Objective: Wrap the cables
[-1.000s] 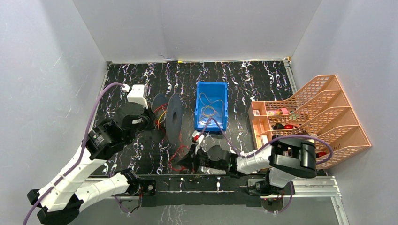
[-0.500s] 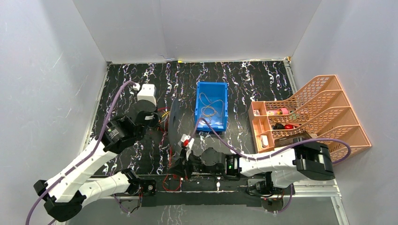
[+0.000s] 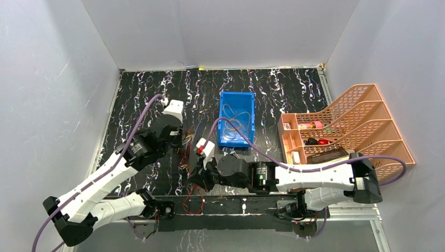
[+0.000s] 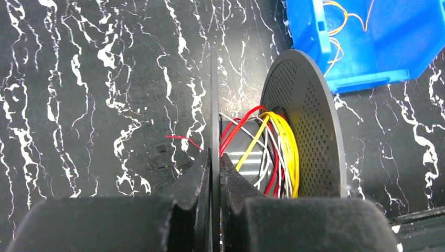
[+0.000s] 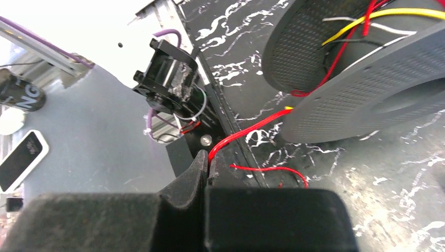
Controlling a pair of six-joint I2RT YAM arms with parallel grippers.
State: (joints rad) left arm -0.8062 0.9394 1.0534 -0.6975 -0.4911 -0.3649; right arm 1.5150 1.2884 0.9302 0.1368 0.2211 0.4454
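Observation:
A grey perforated spool (image 4: 309,131) stands on edge with red, yellow and white cables (image 4: 278,152) wound on its hub. My left gripper (image 4: 214,157) is shut on the thin rim of the spool's near flange (image 4: 214,100). In the top view that gripper (image 3: 178,139) is at the table's middle left. Just below the spool (image 5: 367,89), my right gripper (image 5: 208,160) is shut on a red cable (image 5: 246,131) that runs up to the spool. Slack red cable (image 3: 195,202) loops over the front rail, near the right gripper (image 3: 197,178).
A blue bin (image 3: 236,96) behind the spool holds more thin cables (image 3: 234,123). A pink mesh file organiser (image 3: 357,126) with small items stands at the right edge. The arm bases and a metal rail (image 3: 346,207) line the near edge. Grey walls close in both sides.
The left arm has lowered the spool and turned it. The right gripper has risen with the red cable, its arm stretching out.

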